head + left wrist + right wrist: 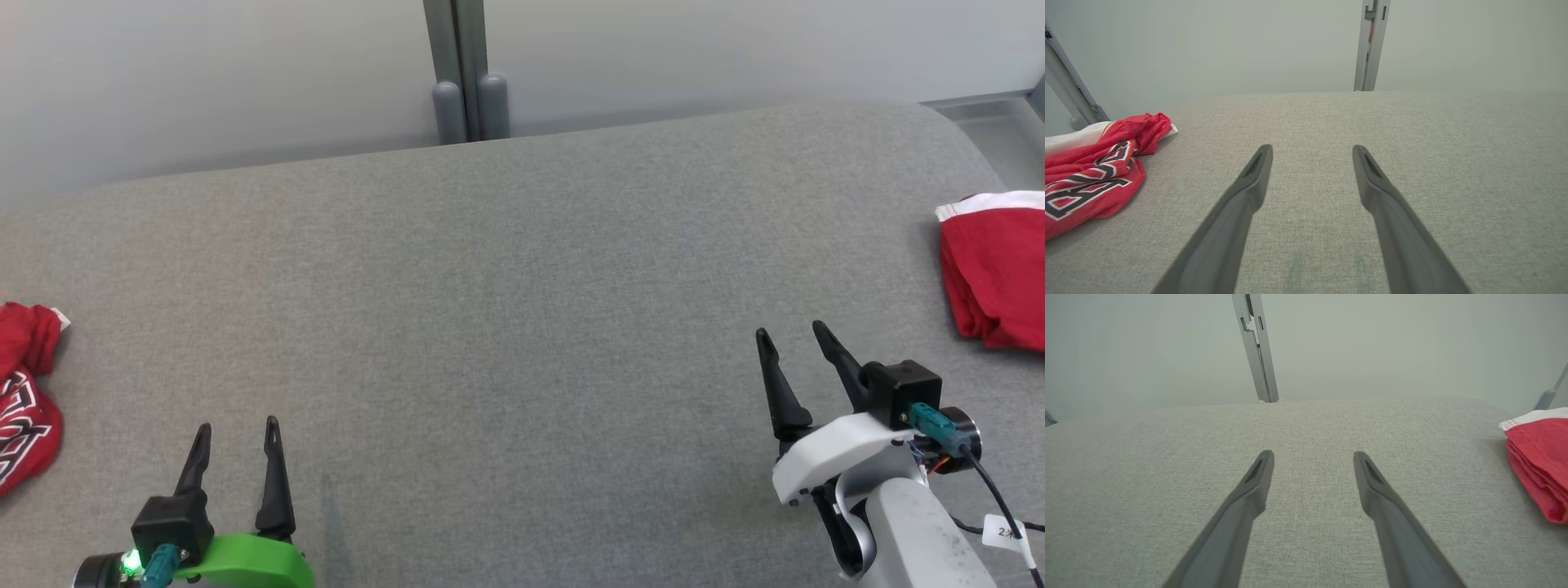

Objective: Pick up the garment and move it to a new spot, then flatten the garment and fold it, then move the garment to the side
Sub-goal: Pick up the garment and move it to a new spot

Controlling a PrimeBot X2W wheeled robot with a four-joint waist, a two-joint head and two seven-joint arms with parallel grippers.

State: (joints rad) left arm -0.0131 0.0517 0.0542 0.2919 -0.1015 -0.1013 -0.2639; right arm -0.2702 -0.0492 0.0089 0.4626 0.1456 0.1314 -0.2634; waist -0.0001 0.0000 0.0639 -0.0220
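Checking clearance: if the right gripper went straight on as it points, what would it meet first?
Ahead of the right gripper the way looks free, only bare grey surface; the folded red garment lies to its right.

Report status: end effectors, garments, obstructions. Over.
Left end effector open, empty. Right end effector open, empty. Folded red garment at far right; crumpled red garment at far left. Nothing seen in the way.

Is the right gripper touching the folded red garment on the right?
Apart. The head view shows bare grey surface between the right gripper and the folded red garment; its jaws are open and empty.
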